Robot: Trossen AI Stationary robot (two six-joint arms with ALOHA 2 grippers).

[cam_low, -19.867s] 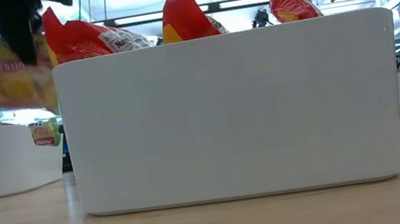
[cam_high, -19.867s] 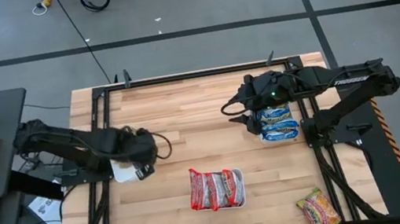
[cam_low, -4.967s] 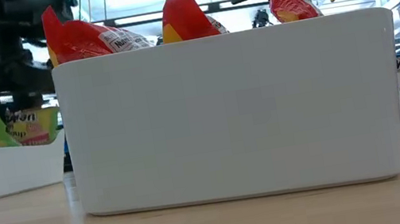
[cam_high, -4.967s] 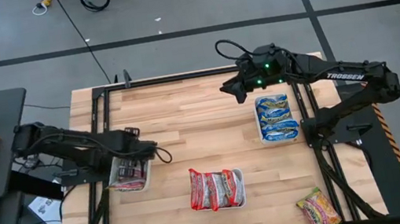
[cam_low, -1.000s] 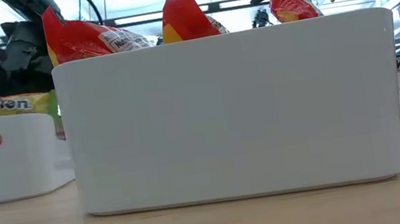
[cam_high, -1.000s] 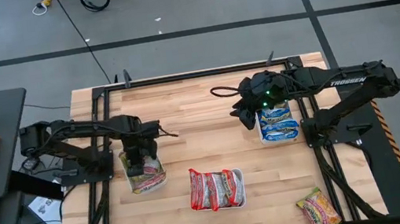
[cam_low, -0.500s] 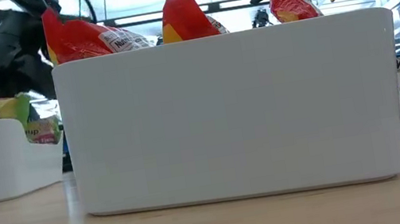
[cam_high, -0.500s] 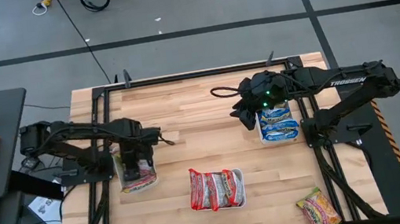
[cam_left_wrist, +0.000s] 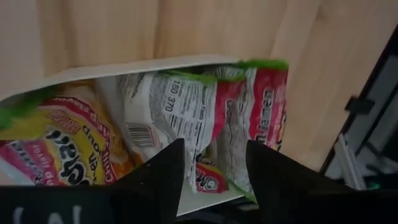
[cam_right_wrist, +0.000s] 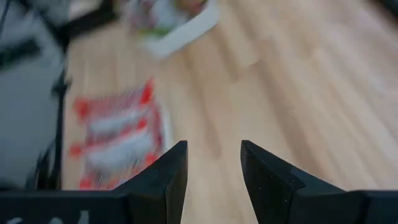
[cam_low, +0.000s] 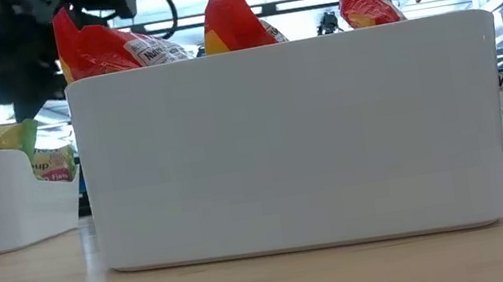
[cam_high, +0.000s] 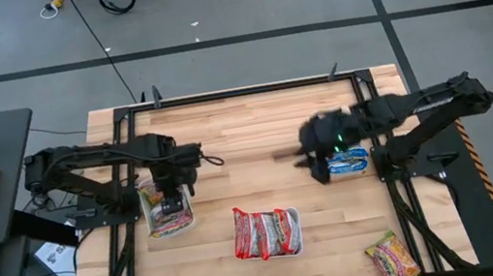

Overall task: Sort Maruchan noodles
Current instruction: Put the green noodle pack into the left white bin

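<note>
Left end effector: left-centre of the high view, directly over the left tray; fingers parted, nothing between them in the wrist view, yellow-orange-green packets lying just beyond.
Middle tray: lower centre, filled with red-and-silver packets.
Right end effector: right of centre, over bare counter, just left of the right tray holding blue-and-yellow packets; fingers moderately apart, empty.
Loose packet: lower right corner, off the trays, long axis slanting toward the lower right.
Deciding relation: loose packet well below the right end effector, far from the left; right arm judged nearer.
</note>
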